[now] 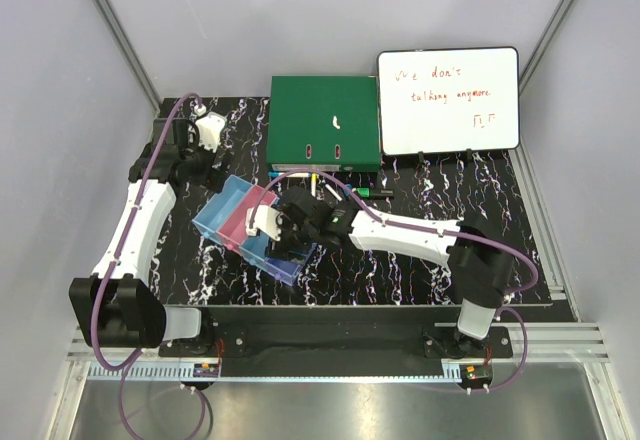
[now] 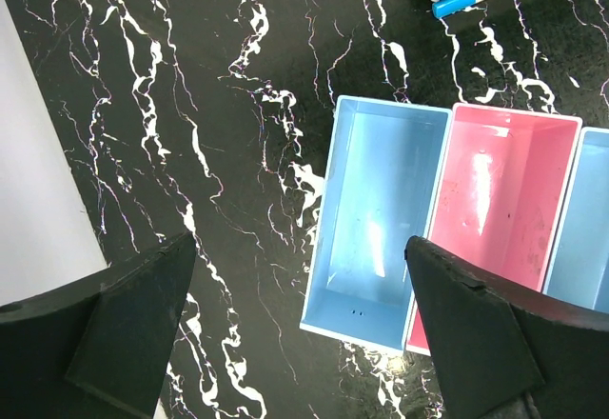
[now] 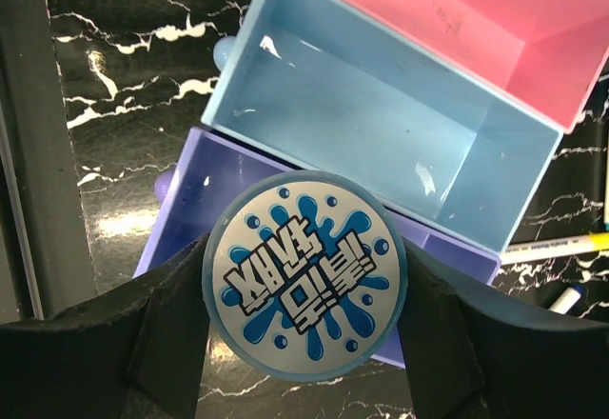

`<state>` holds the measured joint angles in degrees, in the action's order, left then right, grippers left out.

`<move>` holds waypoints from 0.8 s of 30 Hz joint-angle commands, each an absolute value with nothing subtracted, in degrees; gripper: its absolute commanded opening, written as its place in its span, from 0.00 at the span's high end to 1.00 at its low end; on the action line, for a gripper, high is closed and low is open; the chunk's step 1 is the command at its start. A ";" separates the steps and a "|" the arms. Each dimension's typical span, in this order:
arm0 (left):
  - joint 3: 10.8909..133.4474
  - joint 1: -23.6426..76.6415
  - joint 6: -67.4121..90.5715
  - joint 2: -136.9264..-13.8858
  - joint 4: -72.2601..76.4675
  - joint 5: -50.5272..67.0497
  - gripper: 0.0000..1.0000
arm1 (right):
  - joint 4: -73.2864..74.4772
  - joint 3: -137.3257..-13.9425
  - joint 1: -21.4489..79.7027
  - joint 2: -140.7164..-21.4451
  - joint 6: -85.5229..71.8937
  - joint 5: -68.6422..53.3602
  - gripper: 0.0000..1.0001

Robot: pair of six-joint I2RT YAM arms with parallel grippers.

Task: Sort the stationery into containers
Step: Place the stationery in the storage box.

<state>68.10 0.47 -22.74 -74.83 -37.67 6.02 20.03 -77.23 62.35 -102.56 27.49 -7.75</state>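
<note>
Black marbled worktop: far-right corner whiteboard reads "we don't talking anymore"; right gripper clamps a Korean-lettered tin over the purple bin; left gripper gapes.

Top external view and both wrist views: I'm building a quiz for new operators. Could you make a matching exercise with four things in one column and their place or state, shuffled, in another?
Things
1. round tin
2. left gripper
3. pink bin
4. green binder

Place or state
A. open, holding nothing
B. lying next to the whiteboard
C. gripped by the right gripper
D. between two light blue bins

Pairs: 1-C, 2-A, 3-D, 4-B
</note>
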 commanded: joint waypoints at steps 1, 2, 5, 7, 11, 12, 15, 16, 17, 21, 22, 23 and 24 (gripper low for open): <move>69.78 0.18 -23.64 -73.30 -36.74 5.62 0.01 | 13.80 -76.38 64.24 -98.88 28.74 -7.82 0.92; 69.79 0.18 -23.56 -73.30 -36.83 5.54 0.01 | 13.28 -76.12 64.42 -98.96 28.74 -7.82 0.92; 70.31 0.18 -23.64 -73.30 -37.09 5.36 0.01 | 11.96 -75.76 65.39 -99.67 28.13 -7.82 0.93; 70.66 0.18 -23.64 -73.48 -37.18 5.36 0.01 | 10.56 -75.41 65.74 -100.19 28.04 -7.65 0.94; 70.84 0.18 -23.82 -73.74 -37.35 5.27 0.01 | 9.14 -74.36 66.18 -101.07 27.34 -7.65 0.94; 70.84 0.18 -23.73 -73.83 -37.35 5.36 0.01 | 8.88 -74.18 66.36 -101.16 27.25 -7.65 0.95; 71.02 0.18 -23.73 -74.09 -37.44 5.27 0.01 | 8.70 -73.30 66.36 -101.42 27.16 -7.74 0.94; 71.02 0.18 -23.73 -74.09 -37.44 5.27 0.01 | 8.53 -73.13 66.36 -101.43 27.16 -7.73 0.94; 71.10 0.18 -23.64 -74.09 -37.35 5.36 0.01 | 8.44 -72.69 66.36 -101.43 27.16 -7.56 0.92; 70.93 0.18 -23.47 -74.44 -37.35 5.80 0.01 | 8.26 -71.63 66.36 -101.25 27.60 -7.56 0.80; 70.93 0.18 -23.47 -74.53 -37.44 5.97 0.01 | 8.26 -71.46 66.36 -101.25 27.60 -7.56 0.75; 70.84 0.18 -23.47 -74.62 -37.35 5.98 0.01 | 8.26 -71.19 66.36 -101.16 27.77 -7.56 0.72; 70.84 0.18 -23.38 -74.79 -37.35 6.06 0.01 | 8.26 -71.10 66.36 -101.08 27.86 -7.21 0.70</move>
<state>68.55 0.47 -22.96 -74.83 -37.87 5.80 11.53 -72.16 65.89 -102.19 27.46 -7.46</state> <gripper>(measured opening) 0.987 0.729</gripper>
